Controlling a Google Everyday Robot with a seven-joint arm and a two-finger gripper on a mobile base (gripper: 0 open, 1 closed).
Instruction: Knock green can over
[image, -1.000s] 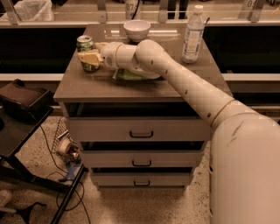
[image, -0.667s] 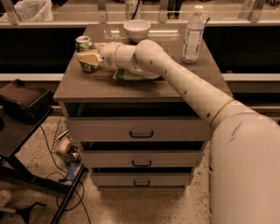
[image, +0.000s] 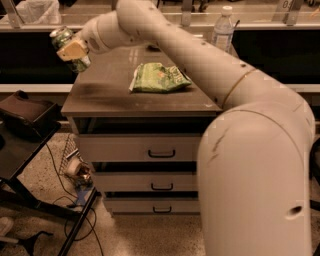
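The green can (image: 64, 39) is dark green with a silver top rim. It is tilted, top to the upper left, at the cabinet's far left edge, and seems to be off the cabinet top (image: 110, 95). My gripper (image: 73, 51) is around it, with a tan finger pad (image: 75, 48) pressed across the can's side. The arm reaches in from the right over the cabinet. The can's lower end is partly hidden by the finger.
A flat light-green snack bag (image: 159, 77) lies mid-cabinet. A water bottle (image: 223, 27) stands at the back right. Drawers (image: 161, 153) are below. A black stand (image: 22, 117) and floor cables (image: 75, 200) are at the left.
The can stood upright on the cabinet's back left with my gripper at it. Now it is tilted and raised at the left edge. The camera has not moved.
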